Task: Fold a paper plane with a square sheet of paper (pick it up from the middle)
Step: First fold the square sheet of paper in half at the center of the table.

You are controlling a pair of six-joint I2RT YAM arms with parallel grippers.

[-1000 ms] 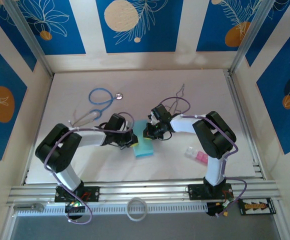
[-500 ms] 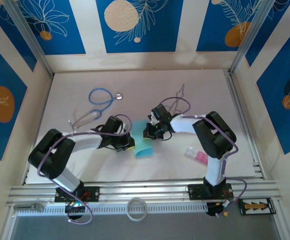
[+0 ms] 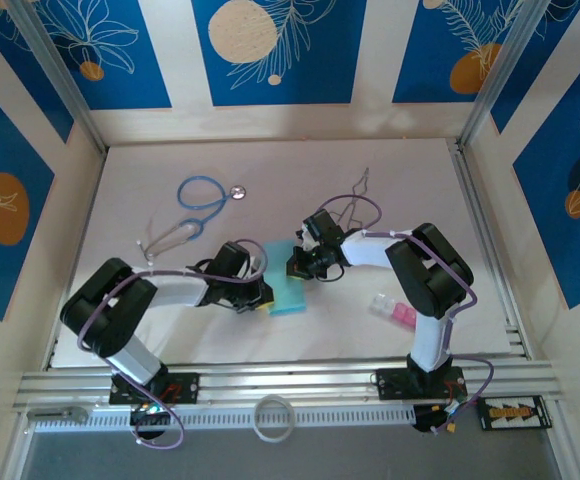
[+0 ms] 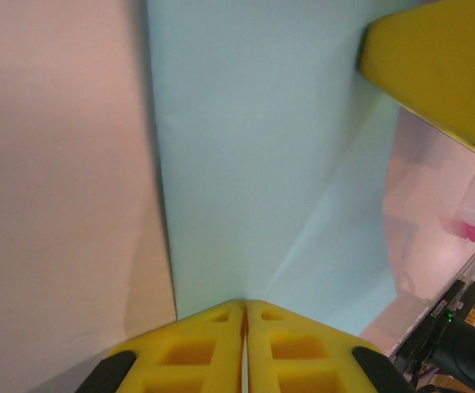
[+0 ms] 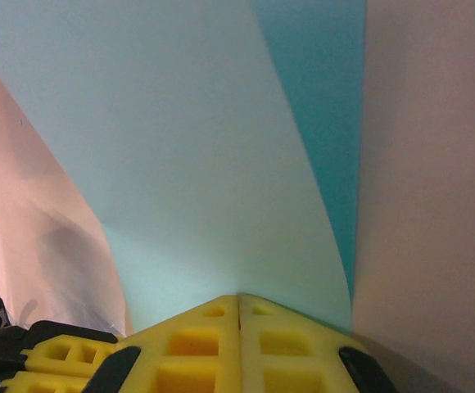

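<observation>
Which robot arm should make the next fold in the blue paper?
Left, I'd guess. Both are shut on the square sheet of paper: the left fingers pinch its near-left edge, where the sheet bends, and the right fingers pin the far edge like an anchor.

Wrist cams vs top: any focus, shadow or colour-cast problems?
Left wrist: paper sharp, dark shadow along one edge, table tinted pink. Right wrist: sharp too, darker teal band down one side of the paper. Top external: soft even light, no glare.
</observation>
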